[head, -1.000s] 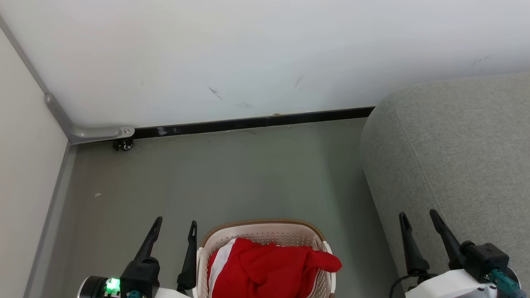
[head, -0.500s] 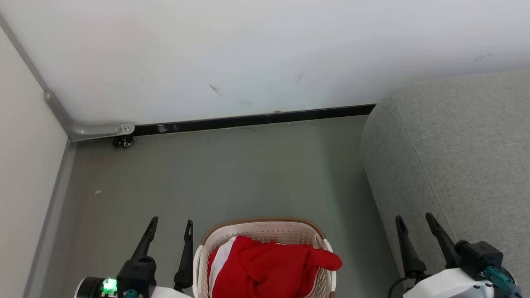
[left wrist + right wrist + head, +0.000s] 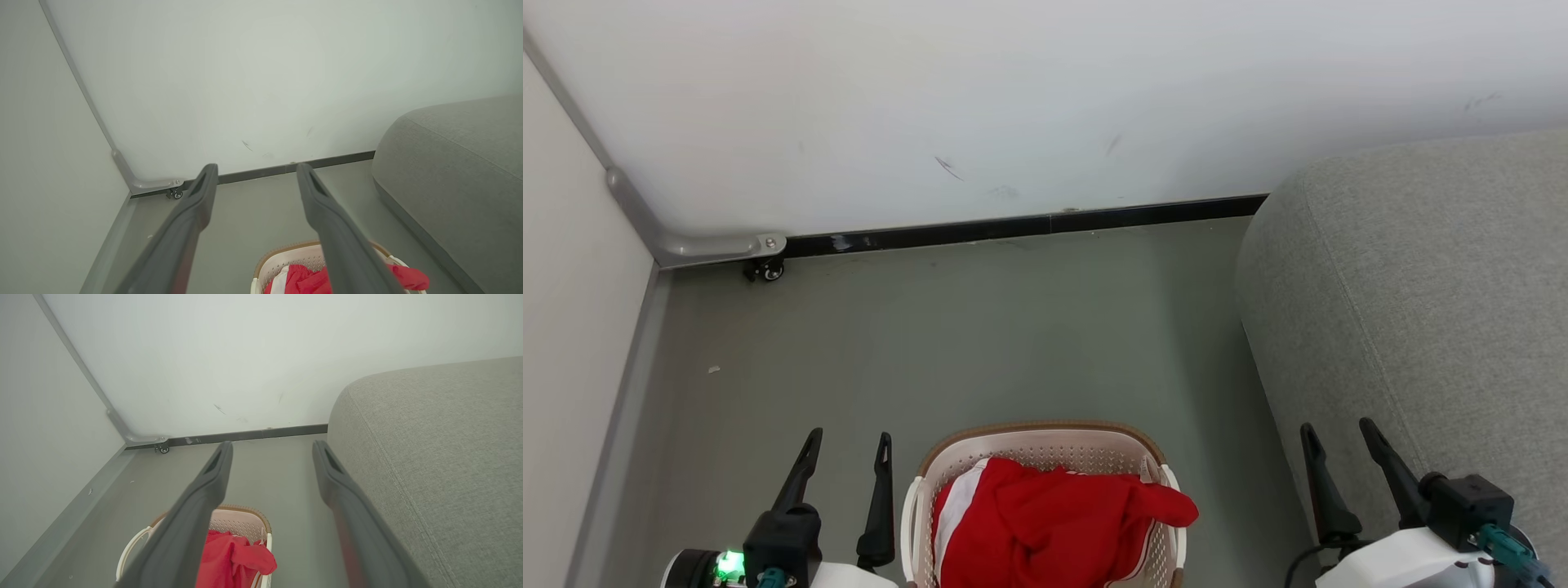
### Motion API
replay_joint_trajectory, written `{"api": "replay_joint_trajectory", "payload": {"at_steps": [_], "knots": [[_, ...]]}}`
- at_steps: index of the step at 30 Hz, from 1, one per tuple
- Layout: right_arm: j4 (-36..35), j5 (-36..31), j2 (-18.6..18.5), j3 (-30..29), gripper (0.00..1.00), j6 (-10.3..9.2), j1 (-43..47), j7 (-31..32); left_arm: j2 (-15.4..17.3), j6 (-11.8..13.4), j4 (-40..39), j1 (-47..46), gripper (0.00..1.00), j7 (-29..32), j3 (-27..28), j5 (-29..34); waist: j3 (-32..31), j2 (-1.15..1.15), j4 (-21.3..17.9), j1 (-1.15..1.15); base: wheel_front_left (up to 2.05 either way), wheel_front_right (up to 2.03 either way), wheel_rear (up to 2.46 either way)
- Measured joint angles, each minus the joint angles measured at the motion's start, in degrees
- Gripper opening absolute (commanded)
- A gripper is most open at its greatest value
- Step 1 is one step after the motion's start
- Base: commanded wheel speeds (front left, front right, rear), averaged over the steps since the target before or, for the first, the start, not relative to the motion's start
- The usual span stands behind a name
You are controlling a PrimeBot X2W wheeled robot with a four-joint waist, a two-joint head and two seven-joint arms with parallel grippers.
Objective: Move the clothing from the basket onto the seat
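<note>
The cream basket (image 3: 1045, 441) with its brown rim stands on the floor at the bottom centre of the head view, holding bright red clothing (image 3: 1054, 523) with a white stripe at its left; one red fold hangs over the right rim. My left gripper (image 3: 848, 445) is open just left of the basket, nothing between its fingers. My right gripper (image 3: 1337, 434) is open at the lower right, in front of the grey sofa seat (image 3: 1421, 302). The left wrist view has the basket (image 3: 286, 257) and clothing (image 3: 302, 281) below the open gripper (image 3: 256, 169). In the right wrist view the open gripper (image 3: 271, 447) hangs above clothing (image 3: 233, 555) and sofa (image 3: 429, 445).
A white wall (image 3: 1013, 106) with a black skirting strip (image 3: 1029, 224) closes the far side. A pale panel with a metal edge (image 3: 629, 212) and a small caster (image 3: 764, 269) bounds the left. Grey floor (image 3: 980, 343) lies between basket and wall.
The whole head view has shifted slightly, so the camera has moved. Both grippers sit a little lower and more to the left in the picture and stay open; the clothing lies as before.
</note>
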Motion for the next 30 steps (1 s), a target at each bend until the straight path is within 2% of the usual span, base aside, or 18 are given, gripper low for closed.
{"api": "replay_joint_trajectory", "payload": {"at_steps": [12,30], "knots": [[-0.65,0.59,0.01,-0.15,1.0,0.0,-0.01,-0.02,0.68,-0.19,1.98,-1.56,1.0,0.0,-0.51,0.74,1.97,0.0,-0.24,0.0,0.0,0.0,0.0],[-3.87,0.62,0.09,-2.22,1.0,0.0,-0.27,-2.12,2.19,-4.0,10.57,-9.57,1.0,0.0,-5.35,5.04,8.46,0.0,-2.6,-0.01,0.0,0.0,0.0]]}}
